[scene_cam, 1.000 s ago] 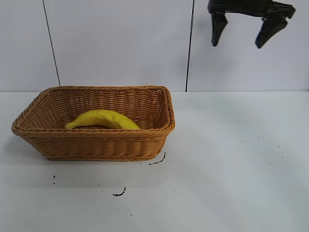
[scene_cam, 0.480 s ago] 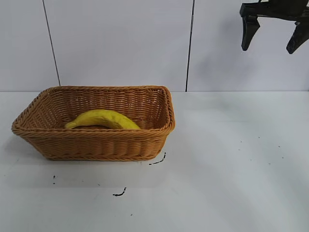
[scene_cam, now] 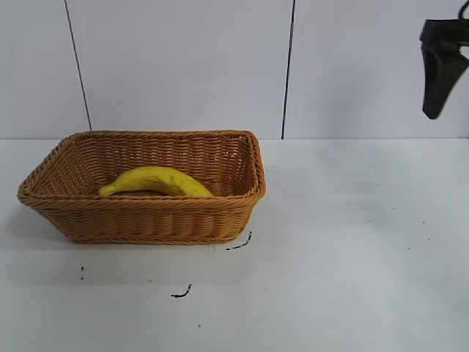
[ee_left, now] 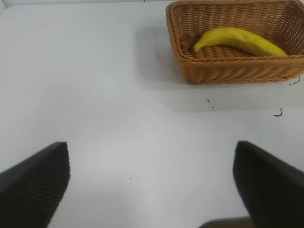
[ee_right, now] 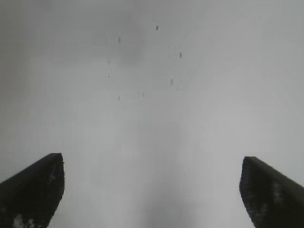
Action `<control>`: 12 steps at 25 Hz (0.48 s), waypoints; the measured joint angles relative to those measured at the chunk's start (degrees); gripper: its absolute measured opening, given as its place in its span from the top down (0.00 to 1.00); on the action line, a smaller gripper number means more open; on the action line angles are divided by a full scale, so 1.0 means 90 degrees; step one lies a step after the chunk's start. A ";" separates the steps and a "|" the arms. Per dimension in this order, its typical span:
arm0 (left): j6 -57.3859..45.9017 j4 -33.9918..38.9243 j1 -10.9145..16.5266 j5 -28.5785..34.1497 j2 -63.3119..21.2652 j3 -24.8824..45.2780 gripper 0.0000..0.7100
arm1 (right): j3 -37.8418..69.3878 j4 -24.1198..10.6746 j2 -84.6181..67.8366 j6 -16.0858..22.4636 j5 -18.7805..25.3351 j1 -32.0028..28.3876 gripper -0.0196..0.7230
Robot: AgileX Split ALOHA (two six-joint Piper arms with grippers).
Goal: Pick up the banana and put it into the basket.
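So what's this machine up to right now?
Nothing is being handled at this moment. The banana already lies inside the basket on the white table. The right gripper hangs open and empty, high at the table's right edge. The left gripper is open too, off to the basket's side.

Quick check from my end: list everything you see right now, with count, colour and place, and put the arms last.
basket: one, orange-brown wicker, on the table's left half
banana: one, yellow, lying inside the basket
table: one, white, with small dark marks near the basket's front
left gripper: one, black fingers apart, over bare table away from the basket
right gripper: one, black fingers apart, raised at the exterior view's far right edge
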 joint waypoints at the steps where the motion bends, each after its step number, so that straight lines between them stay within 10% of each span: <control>1: 0.0000 0.0000 0.0000 0.0000 0.0000 0.0000 0.02 | 0.0328 0.0022 -0.0300 -0.0032 -0.0045 0.0000 0.04; 12: 0.0000 0.0000 0.0000 0.0000 0.0000 0.0000 0.02 | 0.2666 0.0063 -0.4131 -0.0260 -0.1054 0.0000 0.04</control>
